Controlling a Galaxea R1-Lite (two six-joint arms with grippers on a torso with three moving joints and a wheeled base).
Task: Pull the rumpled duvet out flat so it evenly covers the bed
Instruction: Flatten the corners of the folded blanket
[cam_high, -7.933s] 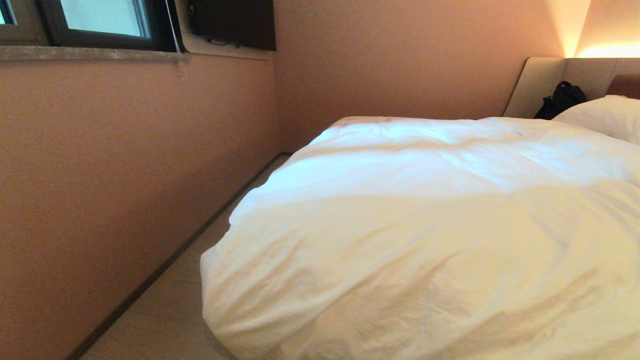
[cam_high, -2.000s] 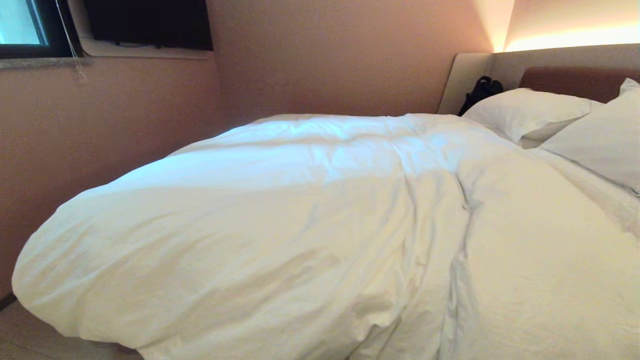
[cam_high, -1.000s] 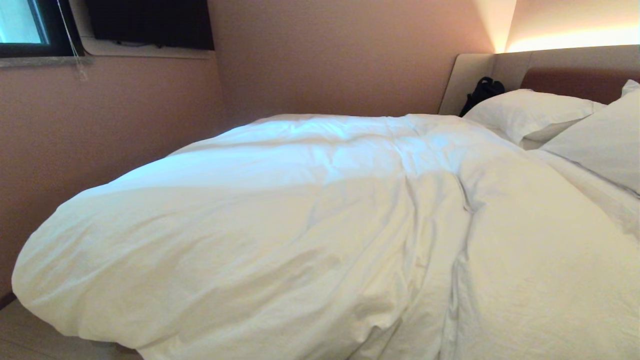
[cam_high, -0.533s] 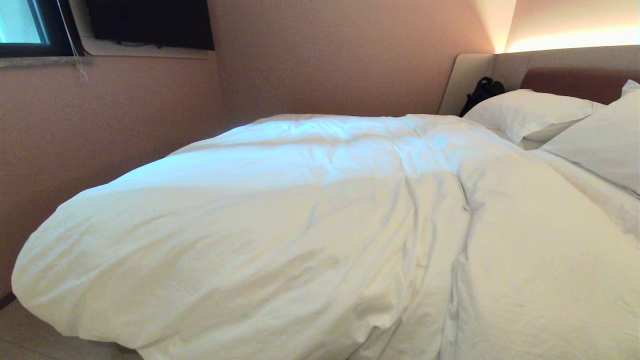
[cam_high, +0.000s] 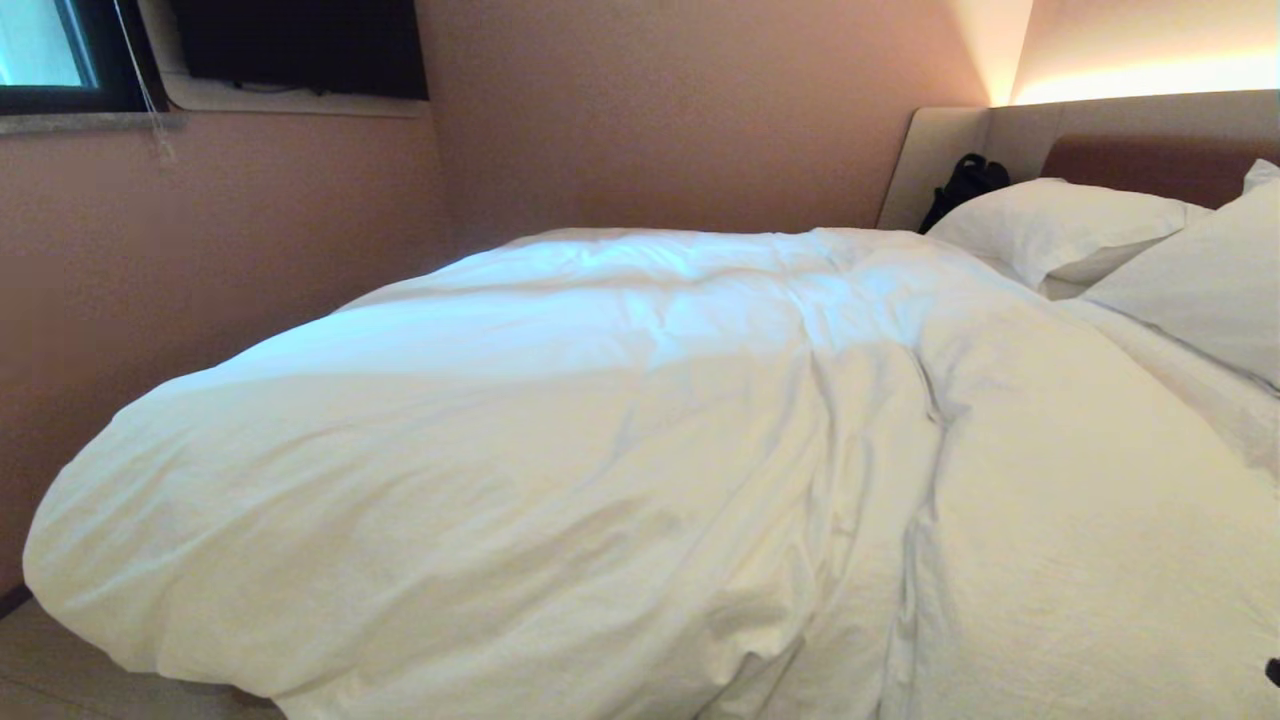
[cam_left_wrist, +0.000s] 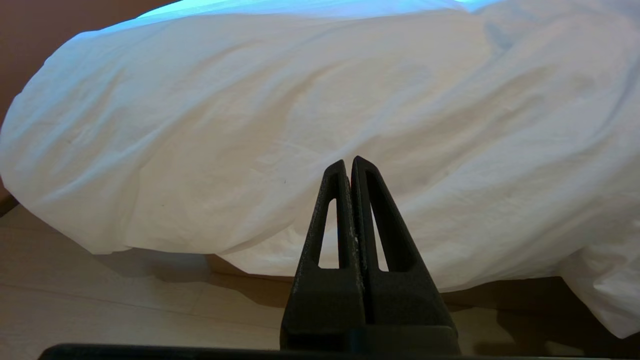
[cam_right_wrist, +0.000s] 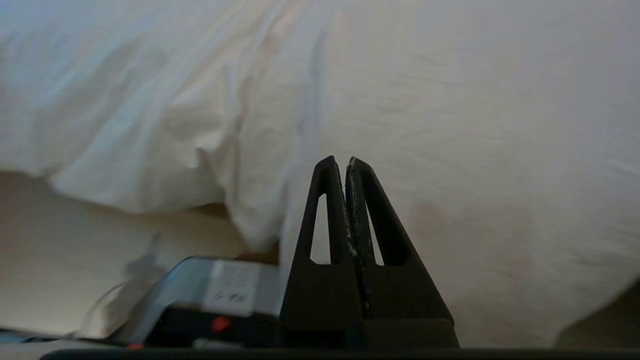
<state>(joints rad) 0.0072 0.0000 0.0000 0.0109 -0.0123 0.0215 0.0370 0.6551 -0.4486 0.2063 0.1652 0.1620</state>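
Pinkish-tan walls (cam_high: 650, 110), a dark-framed window (cam_high: 40, 50) at upper left, pale wood floor (cam_left_wrist: 100, 305), warm light strip (cam_high: 1140, 75).

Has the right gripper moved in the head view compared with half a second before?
Yes. A small dark part of the right gripper now shows at the lower right edge, over the puffy white cotton duvet, where earlier only duvet showed.

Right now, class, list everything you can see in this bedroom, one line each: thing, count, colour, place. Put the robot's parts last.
duvet: one, white, rumpled over the bed
pillows: two, white, by the headboard
headboard: one, beige and brown, far right
bag: one, black, beside the headboard
window: one, dark frame, upper left
floor: pale, below the duvet's hanging edge
left hand: one, black, shut, facing the duvet's side
right hand: one, black, shut, close to the duvet
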